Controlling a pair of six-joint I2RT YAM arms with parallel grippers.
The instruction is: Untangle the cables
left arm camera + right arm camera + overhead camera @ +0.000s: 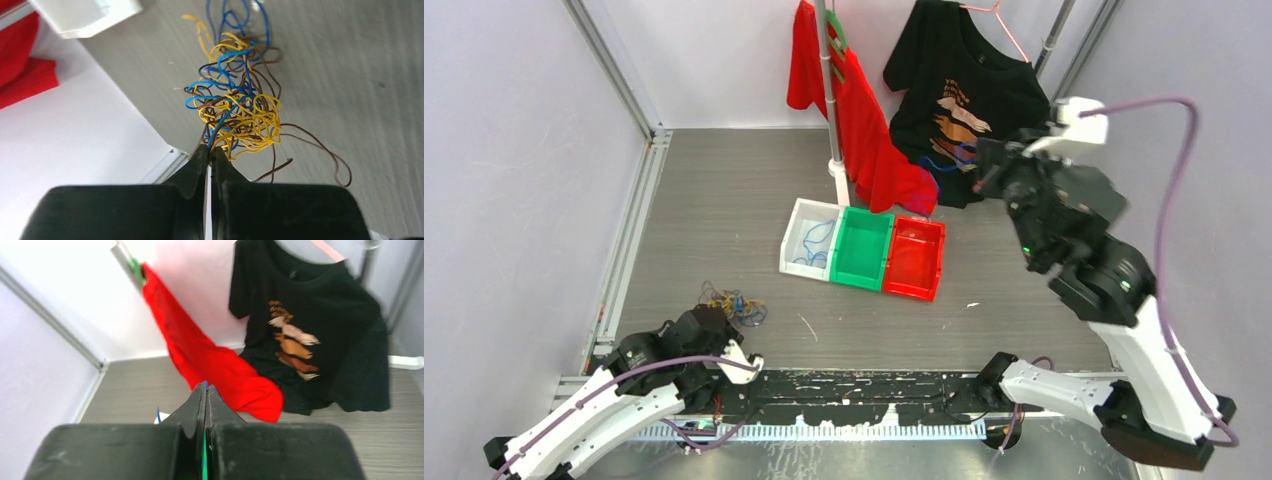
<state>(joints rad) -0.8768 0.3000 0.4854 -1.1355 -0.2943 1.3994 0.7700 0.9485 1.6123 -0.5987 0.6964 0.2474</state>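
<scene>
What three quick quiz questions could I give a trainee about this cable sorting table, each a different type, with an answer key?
1. True or false: the tangle of cables lies inside the green bin.
2. Multiple choice: which bin has a blue cable in it? A) white bin B) green bin C) red bin
3. Short answer: what three colours are the strands in front of the left fingers?
Key: 1 false, it hangs from the left gripper. 2 A. 3 blue, yellow and brown.
</scene>
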